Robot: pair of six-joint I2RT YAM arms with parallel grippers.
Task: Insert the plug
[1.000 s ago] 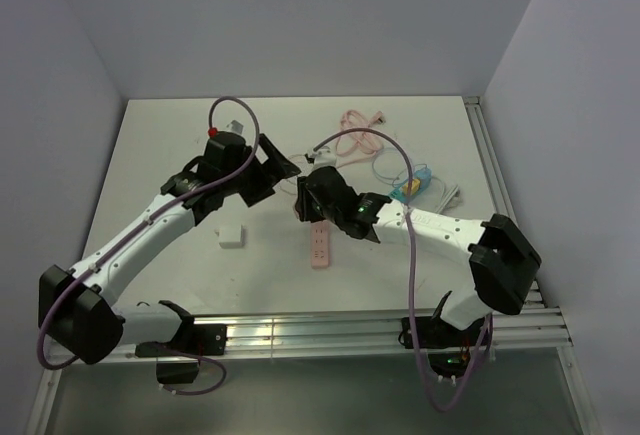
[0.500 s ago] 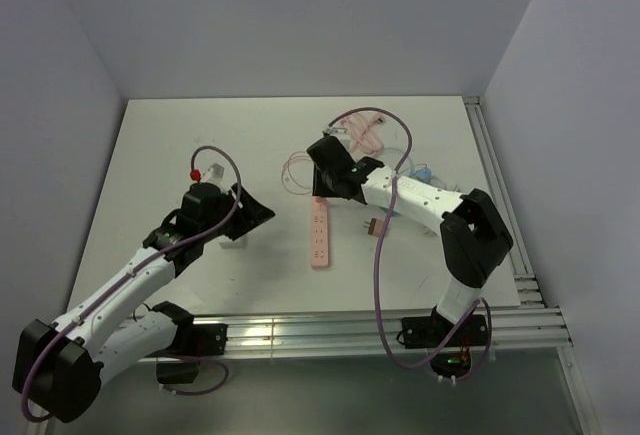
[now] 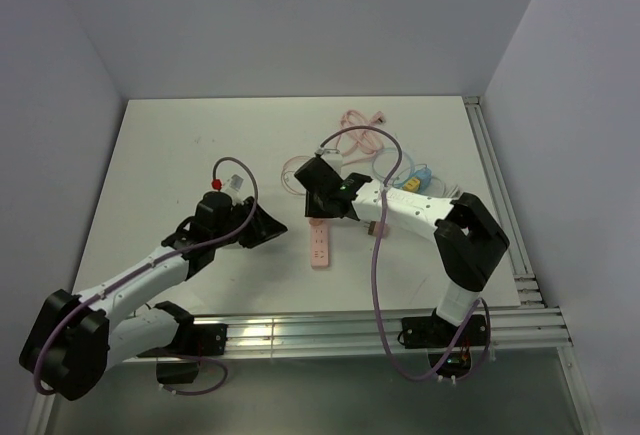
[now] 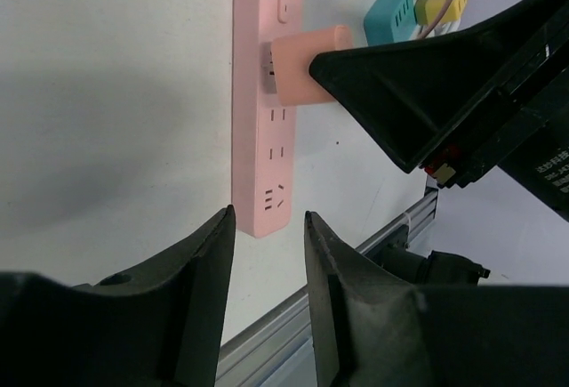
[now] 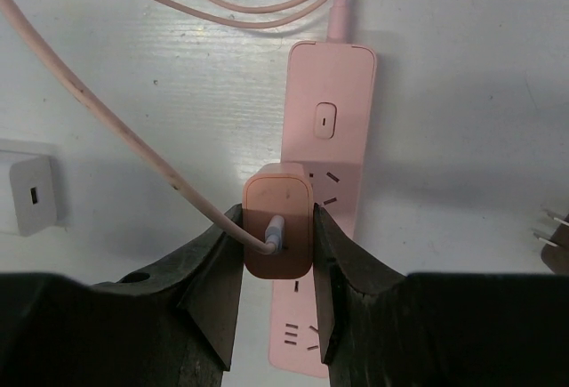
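Right jaws pinch the plug (image 5: 289,198) directly over the strip (image 5: 327,151), which runs lengthwise between them; left jaws hang spread, empty.

The left arm (image 3: 140,275) stretches forward and low, the left end effector (image 4: 268,227) parted and empty. The right arm (image 3: 420,210) folds toward the centre, wrist pitched down, the right end effector (image 5: 278,227) clamped on the plug (image 5: 289,193).

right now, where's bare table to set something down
The far left of the table, between the back wall and the left gripper, is bare. So is the near right patch beside the pink power strip. Crowded: far right, with pink cables and the teal strip; centre, where the right gripper holds the plug.
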